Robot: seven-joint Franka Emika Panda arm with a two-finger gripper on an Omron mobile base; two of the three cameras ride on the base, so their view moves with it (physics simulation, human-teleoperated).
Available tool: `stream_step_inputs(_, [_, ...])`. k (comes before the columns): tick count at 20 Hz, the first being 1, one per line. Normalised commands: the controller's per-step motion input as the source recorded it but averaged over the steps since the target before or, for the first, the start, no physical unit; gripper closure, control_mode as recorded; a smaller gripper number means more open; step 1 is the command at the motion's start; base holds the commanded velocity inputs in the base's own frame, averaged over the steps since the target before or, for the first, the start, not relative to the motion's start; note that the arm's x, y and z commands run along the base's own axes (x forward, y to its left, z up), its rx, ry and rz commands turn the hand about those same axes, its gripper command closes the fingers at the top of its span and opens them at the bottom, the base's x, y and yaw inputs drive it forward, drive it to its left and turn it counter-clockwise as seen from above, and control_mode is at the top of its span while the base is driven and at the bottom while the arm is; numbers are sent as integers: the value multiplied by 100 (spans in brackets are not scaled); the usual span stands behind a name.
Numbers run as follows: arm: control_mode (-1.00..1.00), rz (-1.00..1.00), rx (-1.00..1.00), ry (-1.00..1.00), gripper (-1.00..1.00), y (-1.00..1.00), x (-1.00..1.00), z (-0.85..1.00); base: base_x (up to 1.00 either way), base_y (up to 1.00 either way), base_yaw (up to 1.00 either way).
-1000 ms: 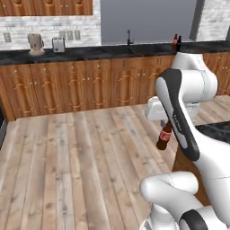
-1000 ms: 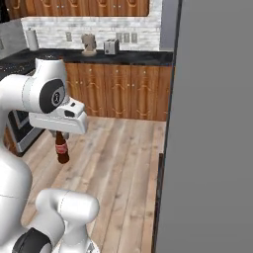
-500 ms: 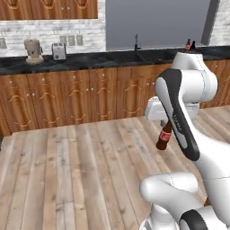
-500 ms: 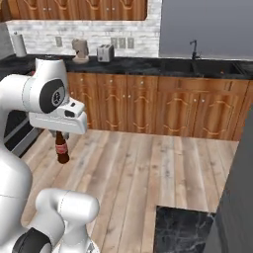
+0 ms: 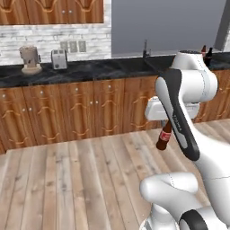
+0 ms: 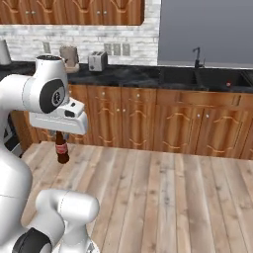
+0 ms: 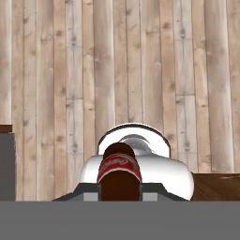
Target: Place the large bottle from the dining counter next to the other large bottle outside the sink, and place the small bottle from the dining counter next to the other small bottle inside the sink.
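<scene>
- Gripper (image 7: 120, 196) clamped on the small bottle (image 7: 119, 171); in the hand view the bottle's red label and brown body sit squarely between the two fingers, hanging over bare wooden floor (image 7: 140, 61).
- Left base view: the small bottle (image 5: 164, 137) hangs below the hand, base tilted a little to the left, in mid-air well above the floorboards, partly behind the white forearm.
- Right base view: the same bottle (image 6: 62, 147) hangs roughly upright under the hand, neck hidden in the gripper body.
- Beyond the arm, a run of wooden cabinets (image 6: 148, 118) under a black worktop (image 5: 90, 69), across open floor.
- The sink (image 6: 197, 76) is set into that worktop with a dark curved tap (image 6: 197, 56) behind it; a small red spot shows in the basin, too small to identify.
- At the far right end of the worktop in the left base view, a brown bottle with a red band (image 5: 203, 50) stands just behind the robot's shoulder; size hard to judge.
- Toaster (image 5: 58, 58) and a pale blender-like appliance (image 5: 29, 58) stand on the worktop against the white brick wall.
</scene>
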Motion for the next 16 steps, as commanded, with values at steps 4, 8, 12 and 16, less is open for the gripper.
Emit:
stream_step_inputs(4, [100, 0, 0, 0, 100, 0, 0, 0, 100, -1, 0])
stream_step_inputs(8, [100, 0, 0, 0, 100, 0, 0, 0, 100, -12, 1])
stream_step_inputs(12, [100, 0, 0, 0, 100, 0, 0, 0, 100, -31, 4])
stream_step_inputs(16, [100, 0, 0, 0, 100, 0, 0, 0, 60, -88, 5])
